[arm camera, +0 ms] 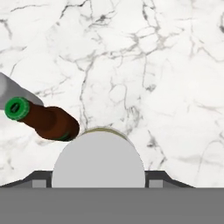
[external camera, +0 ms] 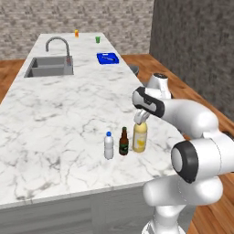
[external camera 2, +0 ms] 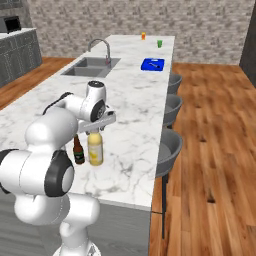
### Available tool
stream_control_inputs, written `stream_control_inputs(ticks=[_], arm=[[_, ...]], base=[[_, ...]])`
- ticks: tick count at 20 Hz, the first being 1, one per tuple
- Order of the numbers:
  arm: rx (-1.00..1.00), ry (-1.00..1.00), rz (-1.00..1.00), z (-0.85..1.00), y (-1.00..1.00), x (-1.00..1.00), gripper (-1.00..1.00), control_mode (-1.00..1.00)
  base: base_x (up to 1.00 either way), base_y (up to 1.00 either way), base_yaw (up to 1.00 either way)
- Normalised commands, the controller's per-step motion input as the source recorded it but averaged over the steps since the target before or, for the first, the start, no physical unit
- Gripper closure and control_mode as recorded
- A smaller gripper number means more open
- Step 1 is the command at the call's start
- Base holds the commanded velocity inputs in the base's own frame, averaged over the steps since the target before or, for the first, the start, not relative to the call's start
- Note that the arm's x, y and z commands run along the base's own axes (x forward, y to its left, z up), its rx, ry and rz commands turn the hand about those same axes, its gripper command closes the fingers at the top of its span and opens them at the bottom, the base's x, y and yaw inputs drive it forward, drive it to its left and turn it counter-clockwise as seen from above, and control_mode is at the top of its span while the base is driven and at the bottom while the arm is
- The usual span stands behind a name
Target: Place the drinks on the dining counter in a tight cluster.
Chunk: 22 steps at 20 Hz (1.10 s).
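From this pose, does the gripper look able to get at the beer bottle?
Probably yes: the gripper sits over the juice bottle, and the beer bottle stands right beside it, its top uncovered.

Three small bottles stand upright in a row near the dining counter's (external camera: 55, 114) front edge: water bottle (external camera: 109, 146) with blue cap, brown beer bottle (external camera: 124, 142), then yellow juice bottle (external camera: 140, 137).

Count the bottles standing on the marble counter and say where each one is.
3, in a row near the front edge: water bottle left, beer bottle middle, juice bottle right, under the gripper.
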Motion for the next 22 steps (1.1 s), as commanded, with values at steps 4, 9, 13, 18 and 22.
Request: stream_control_inputs(ticks=[4,9,13,18,22], arm=[[0.0,0.0,0.0,-0.12,0.0,0.01,1.0,-1.0],[0.0,0.0,0.0,-0.15,0.0,0.0,1.0,-1.0],[0.0,0.0,0.0,0.0,0.0,0.0,1.0,-1.0],[0.0,0.0,0.0,0.0,0.0,0.0,-1.0,-1.0],[0.0,0.0,0.0,0.0,0.0,0.0,-1.0,-1.0]], base=[[0.0,0.0,0.0],[0.0,0.0,0.0],[0.0,0.0,0.0],[0.0,0.0,0.0],[0.0,0.0,0.0]])
